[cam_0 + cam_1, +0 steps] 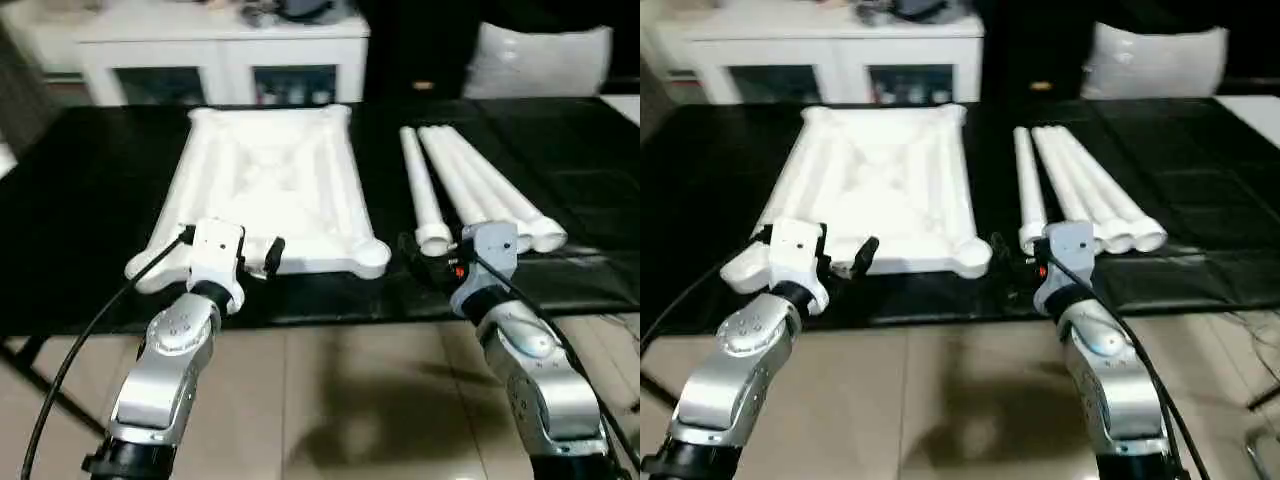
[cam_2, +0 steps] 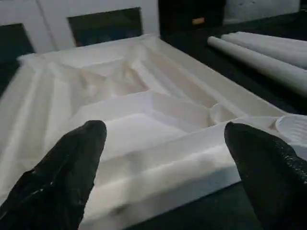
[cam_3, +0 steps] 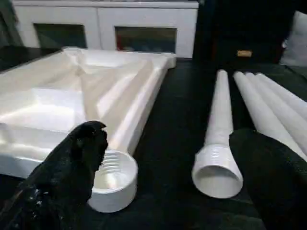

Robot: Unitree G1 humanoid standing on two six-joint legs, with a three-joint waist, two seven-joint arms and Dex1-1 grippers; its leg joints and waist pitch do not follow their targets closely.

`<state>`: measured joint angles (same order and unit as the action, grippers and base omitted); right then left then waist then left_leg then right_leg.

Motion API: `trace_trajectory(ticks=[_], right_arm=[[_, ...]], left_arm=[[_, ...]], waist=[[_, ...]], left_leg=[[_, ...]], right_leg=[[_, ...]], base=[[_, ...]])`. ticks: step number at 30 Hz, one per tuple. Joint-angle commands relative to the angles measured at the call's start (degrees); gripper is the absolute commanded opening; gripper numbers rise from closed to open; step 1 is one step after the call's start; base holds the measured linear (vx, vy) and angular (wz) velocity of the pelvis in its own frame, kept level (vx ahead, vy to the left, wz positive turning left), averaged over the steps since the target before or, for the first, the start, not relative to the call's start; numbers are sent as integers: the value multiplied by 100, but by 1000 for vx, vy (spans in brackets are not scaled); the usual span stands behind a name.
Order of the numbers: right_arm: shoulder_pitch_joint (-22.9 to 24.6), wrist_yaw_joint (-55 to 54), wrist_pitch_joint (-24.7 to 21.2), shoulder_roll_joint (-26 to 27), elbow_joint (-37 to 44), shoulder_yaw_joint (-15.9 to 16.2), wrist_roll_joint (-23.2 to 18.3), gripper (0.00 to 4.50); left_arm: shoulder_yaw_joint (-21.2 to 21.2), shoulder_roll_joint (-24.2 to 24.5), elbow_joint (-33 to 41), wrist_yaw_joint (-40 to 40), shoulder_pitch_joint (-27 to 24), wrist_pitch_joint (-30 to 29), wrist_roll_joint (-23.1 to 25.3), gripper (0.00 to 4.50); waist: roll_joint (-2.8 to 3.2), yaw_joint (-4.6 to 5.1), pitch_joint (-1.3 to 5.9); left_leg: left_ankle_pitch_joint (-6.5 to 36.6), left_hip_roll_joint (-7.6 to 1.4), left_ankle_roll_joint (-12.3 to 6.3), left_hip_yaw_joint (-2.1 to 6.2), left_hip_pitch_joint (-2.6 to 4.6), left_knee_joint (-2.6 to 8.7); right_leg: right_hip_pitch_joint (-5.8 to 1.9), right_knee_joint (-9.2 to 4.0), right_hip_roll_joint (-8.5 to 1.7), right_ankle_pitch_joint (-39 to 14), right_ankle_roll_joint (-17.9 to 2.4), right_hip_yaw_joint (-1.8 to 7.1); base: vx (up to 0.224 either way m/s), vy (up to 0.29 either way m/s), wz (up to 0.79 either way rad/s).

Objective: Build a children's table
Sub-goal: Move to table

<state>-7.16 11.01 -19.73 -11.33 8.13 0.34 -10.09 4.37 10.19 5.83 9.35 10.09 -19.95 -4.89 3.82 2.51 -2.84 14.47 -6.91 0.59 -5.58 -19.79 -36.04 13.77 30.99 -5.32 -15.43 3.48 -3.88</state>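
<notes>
Four legs [image 1: 470,185] lie side by side toward the black table's [image 1: 90,190] right edge, tabletop [image 1: 265,185] upside down mid-surface; my left gripper [image 2: 163,143] and right gripper [image 3: 168,153] hang spread, empty, at the near edge; white cabinet [image 1: 215,55] behind, no readable writing

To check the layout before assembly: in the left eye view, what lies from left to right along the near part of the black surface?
Left pincer → table top → right pincer → legs.
</notes>
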Motion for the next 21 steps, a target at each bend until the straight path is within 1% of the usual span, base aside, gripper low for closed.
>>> trace_trajectory(ticks=[1, 2, 3, 4, 5, 6, 7, 8, 9, 10, 11, 12, 13, 14, 15, 16, 17, 18, 19, 20, 21], right_arm=[[-140, -45, -8, 45, -14, 88, 75, 450], [-143, -44, -1, 47, -16, 84, 80, 450], [-147, -55, -19, 83, -23, 43, 46, 450], [-148, -56, -20, 84, -23, 42, 46, 450], [-155, -51, -36, 76, -31, 45, 64, 450], [-149, -13, -44, 59, -25, 85, 97, 450], [-145, -3, -45, 56, -20, 100, 109, 450], [-143, 0, -45, 56, -18, 106, 113, 450], [-123, 18, -48, 46, 1, 155, 142, 450], [-123, 18, -48, 45, 2, 156, 143, 450], [-120, 26, -47, 41, 2, 177, 161, 450], [-112, 26, -43, 29, 5, 195, 189, 450], [-109, 30, -50, 28, 13, 189, 203, 450], [-108, 32, -55, 23, 17, 179, 214, 450], [-116, 10, -56, 6, 16, 158, 219, 450], [-122, -8, -52, 8, 11, 129, 205, 450], [-127, -26, -47, 9, 7, 101, 188, 450], [-140, -48, -35, -1, -7, 61, 184, 450], [-153, -64, -28, -8, -18, 25, 170, 450], [-160, -66, -16, -13, -20, -8, 147, 450], [-155, -23, 43, -7, -3, -51, 93, 450]], left_arm=[[-103, 66, 74, 10, 5, -22, 0, 442], [-103, 65, 69, 11, 8, -16, 3, 442], [-100, 60, 65, 12, 10, -11, 12, 442], [-100, 60, 65, 12, 10, -11, 13, 442], [-98, 57, 68, 15, 5, -10, 19, 442], [-91, 57, 74, 22, -7, -7, 34, 442], [-90, 58, 71, 25, -5, -6, 38, 442], [-90, 59, 70, 26, -4, -6, 40, 442], [-91, 61, 58, 30, 7, -7, 53, 442], [-91, 61, 57, 31, 8, -7, 53, 442], [-92, 64, 50, 33, 14, -7, 58, 442], [-91, 66, 48, 38, 16, -6, 59, 442], [-86, 69, 45, 49, 17, -2, 59, 442], [-79, 69, 40, 59, 17, 3, 58, 442], [-75, 61, 24, 74, 22, 8, 67, 442], [-71, 55, 14, 73, 26, 8, 73, 442], [-69, 49, 6, 73, 30, 7, 79, 442], [-64, 40, -9, 71, 37, 10, 83, 442], [-64, 27, -20, 76, 45, 9, 88, 442], [-62, 17, -27, 79, 50, 7, 93, 442], [-49, 17, -31, 78, 51, 8, 89, 442]], waist=[[-45, -78, 389], [0, -61, 402], [167, 104, 496], [189, 357, 549], [148, 302, 511], [95, 195, 472], [9, 171, 416], [-72, 106, 393], [-344, 4, 345], [-609, -104, 348], [-456, -253, 404], [-481, -286, 369], [-410, -310, 331], [-379, -297, 274], [-250, -321, 247], [-151, -321, 275], [55, -246, 250], [221, 18, 187], [276, 125, 366], [276, 151, 386], [255, 163, 345]], left_leg=[[304, -31, -1534, 88, -390, 369], [-69, 0, -1728, 146, -346, 375], [-692, -191, -2205, 542, 438, 491], [-1493, -691, -2868, 1111, 1183, 431], [-1818, -875, -3083, 1192, 1116, 412], [-2234, -990, -3128, 1082, 969, 389], [-2014, -912, -2919, 859, 766, 537], [-1582, -746, -2675, 658, 645, 559], [-80, -175, -2024, 304, 381, 462], [637, 238, -1674, 120, -52, 136], [768, 348, -1086, 90, -98, -533], [315, 261, -657, 181, -418, -697], [77, 207, -398, 198, -462, -705], [-25, 150, -319, 198, -439, -679], [-261, -2, -274, 209, -396, -451], [-367, -80, -316, 191, -386, -232], [-157, -255, -324, 132, -194, 224], [1669, -691, -325, 606, 167, 674], [1904, -940, -751, 951, 686, 704], [1700, -957, -1104, 1004, 729, 693], [1176, -898, -1658, 932, 694, 645]], right_leg=[[-487, -585, -405, -1927, -804, -127], [-488, -556, -311, -1625, -844, -226], [-4, -53, 227, -913, -894, -381], [888, 663, 286, -1160, -410, -219], [982, 825, 167, -1104, -201, -87], [1200, 1060, -4, -729, 98, 99], [1222, 1097, -75, -189, 197, 238], [1164, 930, -75, 154, 68, 309], [760, 232, -195, 399, -143, 599], [309, -108, -302, -688, 201, 997], [88, -301, -801, -2053, -605, 1374], [-136, -168, -717, -1943, -1168, 1285], [-115, -167, -653, -1374, -1636, 1177], [-51, -226, -653, -1427, -1863, 1068], [53, -309, -544, -1739, -2130, 837], [36, -306, -422, -1869, -2118, 701], [99, -294, -131, -2088, -1821, 367], [485, 311, 332, -1836, -1330, 97], [812, 857, 254, -888, -955, 106], [877, 948, 217, -615, -694, 100], [1009, 1038, 154, -322, -319, 87]], base=[[104, 50, 57], [191, 12, 55], [191, 12, 55], [223, -13, 30], [161, -34, 15], [161, -34, 15], [124, -48, 15], [112, -79, 4], [112, -79, 4], [116, -102, 11], [117, -72, 6], [117, -72, 6], [108, -25, -8], [98, 14, 0], [98, 14, 0], [114, 82, 3], [134, 140, 2], [134, 140, 2], [134, 119, 2], [123, 78, 5], [123, 78, 5]])
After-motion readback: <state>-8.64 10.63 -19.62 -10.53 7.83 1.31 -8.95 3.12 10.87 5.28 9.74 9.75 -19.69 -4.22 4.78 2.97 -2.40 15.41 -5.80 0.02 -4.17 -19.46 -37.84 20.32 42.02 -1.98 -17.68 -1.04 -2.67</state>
